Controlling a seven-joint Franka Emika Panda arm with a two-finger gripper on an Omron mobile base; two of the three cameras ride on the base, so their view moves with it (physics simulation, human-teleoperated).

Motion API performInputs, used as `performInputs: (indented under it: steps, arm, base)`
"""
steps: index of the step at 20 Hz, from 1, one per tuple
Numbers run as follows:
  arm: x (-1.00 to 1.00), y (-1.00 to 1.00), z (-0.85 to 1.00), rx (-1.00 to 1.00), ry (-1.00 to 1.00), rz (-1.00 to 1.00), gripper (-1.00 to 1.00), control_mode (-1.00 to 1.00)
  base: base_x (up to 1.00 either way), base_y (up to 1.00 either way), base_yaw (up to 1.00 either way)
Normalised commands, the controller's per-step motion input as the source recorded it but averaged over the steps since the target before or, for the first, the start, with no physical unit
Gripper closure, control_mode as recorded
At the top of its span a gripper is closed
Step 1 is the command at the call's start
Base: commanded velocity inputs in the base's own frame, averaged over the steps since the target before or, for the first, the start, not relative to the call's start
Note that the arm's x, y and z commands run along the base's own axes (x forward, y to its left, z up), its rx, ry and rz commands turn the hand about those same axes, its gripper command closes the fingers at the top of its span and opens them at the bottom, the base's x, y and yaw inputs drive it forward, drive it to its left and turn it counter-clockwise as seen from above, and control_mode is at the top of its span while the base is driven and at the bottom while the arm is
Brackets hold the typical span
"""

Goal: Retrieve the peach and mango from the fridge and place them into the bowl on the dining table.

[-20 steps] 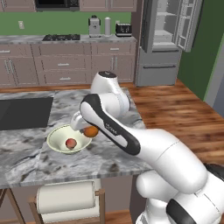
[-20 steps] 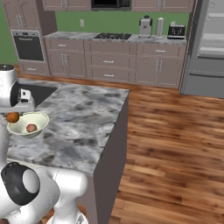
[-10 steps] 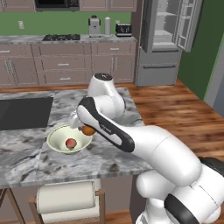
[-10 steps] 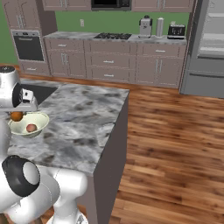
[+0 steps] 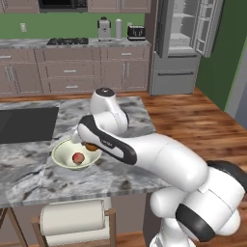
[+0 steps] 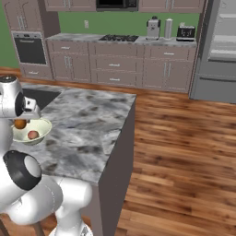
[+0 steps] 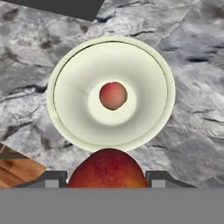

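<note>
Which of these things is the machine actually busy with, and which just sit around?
Busy with: mango in the pincer, peach in the bowl, dining table.
Sitting around: paper towel roll, toaster, stove, fridge.

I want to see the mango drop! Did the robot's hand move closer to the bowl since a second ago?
Yes. The gripper with the mango slid slightly left, further over the bowl rim.

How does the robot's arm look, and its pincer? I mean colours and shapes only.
The arm is glossy white, built of thick rounded segments with dark grey rings and caps at the joints, one dark cap on top of a rounded joint. No cables are visible. The pincer has two small dark grey fingertips, blocky and flat-topped.
</note>
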Motion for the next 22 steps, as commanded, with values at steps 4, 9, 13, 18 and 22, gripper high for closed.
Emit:
performInputs:
  steps: [4, 9, 13, 18, 22]
  arm:
    - [0.32, 0.21, -0.26, 0.0, 0.0, -0.04, 1.0, -1.0]
    - [0.19, 0.14, -0.22, 0.0, 0.0, -0.04, 1.0, -1.0]
    - [0.1, 0.06, -0.19, 0.0, 0.0, -0.05, 1.0, -1.0]
    - [0.13, 0.06, -0.19, 0.0, 0.0, -0.04, 1.0, -1.0]
    - [0.23, 0.09, -0.19, 0.0, 0.0, -0.05, 1.0, -1.0]
  base:
    - [0.0, 0.0, 0.0]
    - [0.0, 0.0, 0.0]
    - [0.0, 0.0, 0.0]
    - [0.0, 0.0, 0.0]
    - [0.0, 0.0, 0.0]
